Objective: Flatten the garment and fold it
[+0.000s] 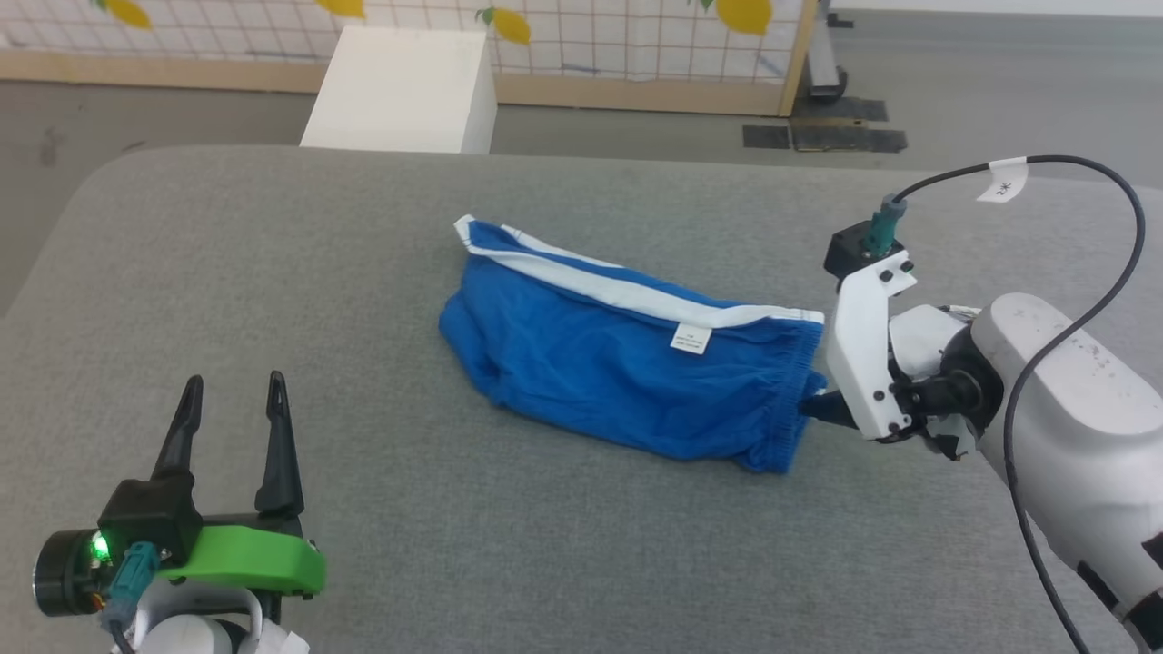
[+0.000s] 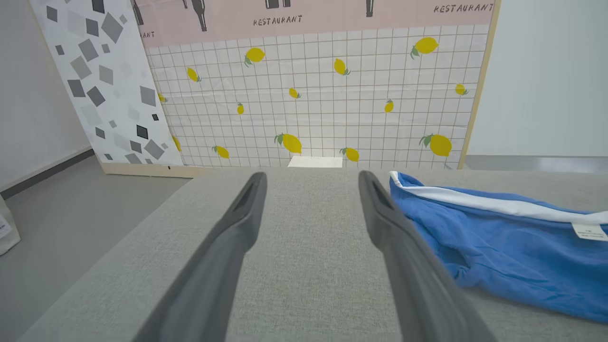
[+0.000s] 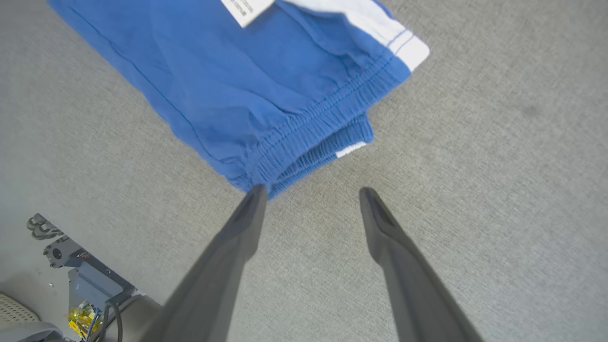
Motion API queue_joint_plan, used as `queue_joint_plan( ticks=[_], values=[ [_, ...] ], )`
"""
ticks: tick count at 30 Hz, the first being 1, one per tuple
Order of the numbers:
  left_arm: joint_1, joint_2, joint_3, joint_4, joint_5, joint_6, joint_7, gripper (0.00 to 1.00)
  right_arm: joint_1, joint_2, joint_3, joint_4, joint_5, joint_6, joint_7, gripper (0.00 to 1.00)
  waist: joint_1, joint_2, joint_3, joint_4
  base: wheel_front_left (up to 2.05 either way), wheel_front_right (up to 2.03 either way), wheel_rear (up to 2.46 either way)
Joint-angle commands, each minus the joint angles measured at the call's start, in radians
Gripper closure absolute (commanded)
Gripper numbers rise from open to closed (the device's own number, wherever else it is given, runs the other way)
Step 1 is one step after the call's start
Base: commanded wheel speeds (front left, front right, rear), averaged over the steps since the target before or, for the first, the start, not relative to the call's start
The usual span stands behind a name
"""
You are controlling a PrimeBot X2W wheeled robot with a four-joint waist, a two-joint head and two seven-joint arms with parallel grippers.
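**Lighting and image quality.** Bright, even, diffuse light, with no glare and no hard shadows. In the left wrist view a soft, narrow shadow lies under the garment (image 2: 498, 247) edge, to the right of the left gripper (image 2: 312, 173) and its spread jaws. The lemon-print panel (image 2: 323, 95) far beyond them stays legible. In both wrist views the fingers (image 3: 223, 266) blur toward the bottom edge. Just past the parted tips of the right gripper (image 3: 312, 189), the waistband stitching is crisp.

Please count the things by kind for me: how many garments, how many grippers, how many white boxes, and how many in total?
Blue garment: 1
Grippers: 2, the left gripper and the right gripper, both open
White box: 1
Total: 4
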Motion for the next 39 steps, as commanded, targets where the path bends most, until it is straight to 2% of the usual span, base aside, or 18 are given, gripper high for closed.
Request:
queue_joint_plan(
  ticks=[1, 9, 16, 17, 18, 19, 26, 30, 32, 35, 36, 39],
  values=[
    [0.014, -0.018, 0.011, -0.001, 0.002, -0.020, -0.004, 0.00, -0.018, 0.007, -0.010, 0.029, -0.004, -0.002, -0.005, 0.00, 0.0001, -0.0001, 0.027, 0.028, 0.00, 0.00, 0.00],
    [-0.020, -0.112, 0.068, 0.012, 0.056, -0.103, -0.004, 0.00, -0.019, 0.061, -0.048, 0.195, -0.037, -0.002, -0.041, 0.00, 0.0001, -0.0001, 0.086, 0.077, 0.00, 0.00, 0.00],
    [-0.044, -0.154, 0.106, 0.038, 0.096, -0.151, -0.004, 0.00, 0.033, 0.117, -0.012, 0.229, -0.032, -0.002, -0.074, 0.00, 0.0001, -0.0001, 0.103, 0.084, 0.00, 0.00, 0.00],
    [-0.044, -0.158, 0.111, 0.040, 0.101, -0.155, -0.004, 0.00, 0.036, 0.120, -0.009, 0.229, -0.029, -0.002, -0.082, 0.20, 0.0001, -0.0001, 0.102, 0.083, 0.00, 0.00, 0.00],
    [-0.044, -0.162, 0.116, 0.043, 0.106, -0.159, -0.004, 0.00, 0.036, 0.121, -0.004, 0.229, -0.028, -0.002, -0.091, 0.68, 0.0001, -0.0001, 0.102, 0.080, 0.00, 0.00, 0.00],
    [-0.044, -0.164, 0.120, 0.044, 0.110, -0.161, -0.004, 0.00, 0.036, 0.121, 0.000, 0.230, -0.026, -0.002, -0.095, 1.00, 0.0001, -0.0001, 0.101, 0.079, 0.00, 0.00, 0.00],
    [-0.033, -0.182, 0.145, 0.055, 0.133, -0.177, -0.004, 0.00, 0.037, 0.099, 0.035, 0.175, 0.005, -0.002, -0.165, 1.00, 0.0001, -0.0001, 0.083, 0.059, 0.00, 0.00, 0.00],
    [-0.017, -0.188, 0.156, 0.058, 0.142, -0.181, -0.004, 0.00, 0.050, 0.057, 0.056, 0.095, 0.048, -0.002, -0.217, 1.00, 0.0001, -0.0001, 0.065, 0.047, 0.00, 0.00, 0.00],
    [-0.005, -0.191, 0.161, 0.058, 0.146, -0.183, -0.004, 0.00, 0.061, 0.016, 0.070, 0.040, 0.075, -0.002, -0.243, 1.00, 0.0001, -0.0001, 0.052, 0.038, 0.00, 0.00, 0.00],
    [0.011, -0.195, 0.164, 0.055, 0.151, -0.186, -0.004, 0.00, 0.084, -0.069, 0.094, -0.061, 0.104, -0.002, -0.284, 1.00, 0.0001, -0.0001, 0.035, 0.032, 0.00, 0.00, 0.00],
    [0.037, -0.199, 0.174, 0.045, 0.155, -0.189, -0.004, 0.00, 0.135, -0.243, 0.113, -0.203, 0.136, -0.002, -0.310, 1.00, 0.0001, -0.0001, 0.018, 0.016, 0.00, 0.00, 0.00],
    [0.051, -0.202, 0.178, 0.043, 0.157, -0.191, -0.004, 0.00, 0.169, -0.331, 0.093, -0.241, 0.158, -0.002, -0.314, 1.00, 0.0001, -0.0001, 0.011, 0.004, 0.00, 0.00, 0.00]
  ],
)
